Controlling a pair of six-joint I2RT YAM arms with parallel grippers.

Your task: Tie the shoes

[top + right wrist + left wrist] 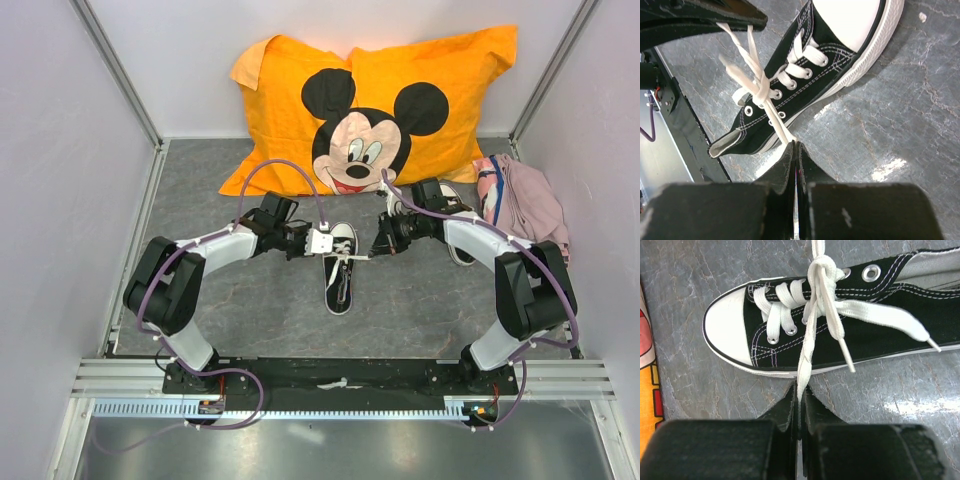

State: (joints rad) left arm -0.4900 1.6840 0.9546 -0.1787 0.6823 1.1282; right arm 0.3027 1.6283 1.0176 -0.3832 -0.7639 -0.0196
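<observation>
**Both hands pinched on the lace, shoe mid-table**

Nearest me, the rail [340,372] carries both arm bases along the near edge. Between it and the heel I have a band of bare grey table [260,320]. That open room widens to the left, as far as my left arm's shoulder and upper link.

The shoe [340,285] lies flat on its sole in the middle, heel toward me and white toe cap pointing away. My left hand [800,390] sits just beside its left flank. Its fingers are pressed together on a twisted length of lace [807,340] that runs taut up to the knot [822,267] at the top eyelets. My right hand [794,146] is on the opposite flank, likewise clamped tight on lace that rises to the same knot. So the two hands face each other across the shoe, with little slack between them. Two loose ends drape over the shoe's left side, their tips reaching about to the sole's edge.

The right side is tighter. The other shoe [462,254] lies partly hidden under my right forearm. Just beyond it, a pink cloth [525,205] is bunched against the right wall.

Farthest off, an orange pillow [370,110] with a cartoon mouse leans on the back wall, its lower edge on the table. A strip of bare table separates it from the toe cap.
</observation>
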